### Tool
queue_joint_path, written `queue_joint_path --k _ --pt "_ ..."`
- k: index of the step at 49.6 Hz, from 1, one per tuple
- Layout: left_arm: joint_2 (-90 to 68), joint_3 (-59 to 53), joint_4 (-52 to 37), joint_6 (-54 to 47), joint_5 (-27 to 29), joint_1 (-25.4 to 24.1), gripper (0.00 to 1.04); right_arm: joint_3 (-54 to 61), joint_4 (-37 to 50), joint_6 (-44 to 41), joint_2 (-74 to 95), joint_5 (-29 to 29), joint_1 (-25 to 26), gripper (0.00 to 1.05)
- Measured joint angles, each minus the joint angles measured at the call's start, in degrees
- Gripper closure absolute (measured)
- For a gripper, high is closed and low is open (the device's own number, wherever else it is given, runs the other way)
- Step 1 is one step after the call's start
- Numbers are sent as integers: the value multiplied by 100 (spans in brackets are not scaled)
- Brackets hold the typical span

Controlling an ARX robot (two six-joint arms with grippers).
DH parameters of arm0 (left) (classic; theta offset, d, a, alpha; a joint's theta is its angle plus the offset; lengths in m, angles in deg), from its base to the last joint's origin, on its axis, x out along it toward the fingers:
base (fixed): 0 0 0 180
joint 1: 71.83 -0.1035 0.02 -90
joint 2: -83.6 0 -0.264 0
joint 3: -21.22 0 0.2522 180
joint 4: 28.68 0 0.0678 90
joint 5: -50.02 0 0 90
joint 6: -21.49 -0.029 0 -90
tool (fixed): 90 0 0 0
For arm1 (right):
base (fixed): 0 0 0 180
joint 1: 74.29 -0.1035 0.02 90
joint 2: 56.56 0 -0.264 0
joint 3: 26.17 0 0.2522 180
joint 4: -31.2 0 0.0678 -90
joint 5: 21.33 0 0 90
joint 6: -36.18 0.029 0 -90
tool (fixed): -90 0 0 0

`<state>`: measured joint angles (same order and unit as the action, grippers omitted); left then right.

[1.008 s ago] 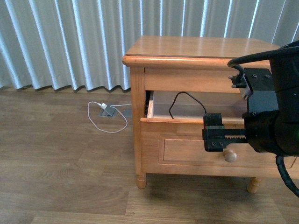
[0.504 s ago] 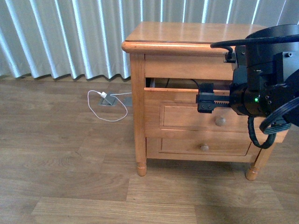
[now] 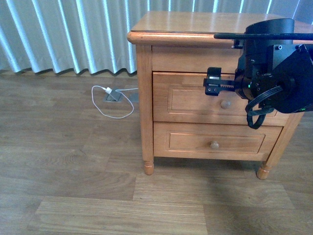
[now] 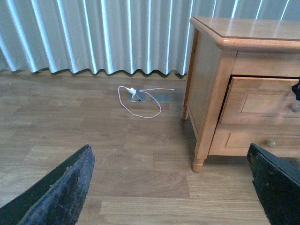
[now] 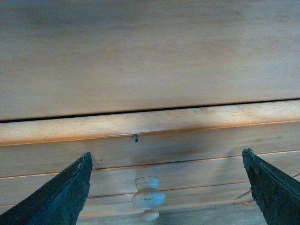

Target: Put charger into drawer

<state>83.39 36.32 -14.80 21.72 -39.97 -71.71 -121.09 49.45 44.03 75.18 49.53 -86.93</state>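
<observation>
Now | drawer (image 3: 195,95) shut, front facing camera | right gripper (image 3: 213,87) open by knob (image 3: 225,104)

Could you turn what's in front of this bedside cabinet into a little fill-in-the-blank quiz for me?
1. The upper drawer of the nightstand is now ____.
2. Each drawer front carries one round wooden ____.
3. The right hand, its fingers spread apart and holding ____, is in front of the upper drawer.
4. A white cable lies looped on the ____ beside the nightstand.

Missing words: closed; knob; nothing; floor
</observation>
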Motion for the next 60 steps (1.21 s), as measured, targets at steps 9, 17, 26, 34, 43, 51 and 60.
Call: queue_joint_path --k 9,17,26,34,43,51,60 --pt "0 0 0 0 0 0 6 -205 22 -125 186 -105 -11 9" --pt "0 0 0 0 0 0 6 -321 17 -151 256 -107 0 9" --pt "0 0 0 0 0 0 6 -17 35 -87 35 114 96 9" --pt "0 0 0 0 0 0 6 894 -17 -66 -835 468 175 9" --pt "0 0 0 0 0 0 6 1963 -125 -48 -1971 892 177 9" --pt "0 0 0 2 0 0 6 3018 -444 136 -3217 1368 273 9" --pt "0 0 0 0 0 0 6 4194 -1040 247 -4861 1843 612 9"
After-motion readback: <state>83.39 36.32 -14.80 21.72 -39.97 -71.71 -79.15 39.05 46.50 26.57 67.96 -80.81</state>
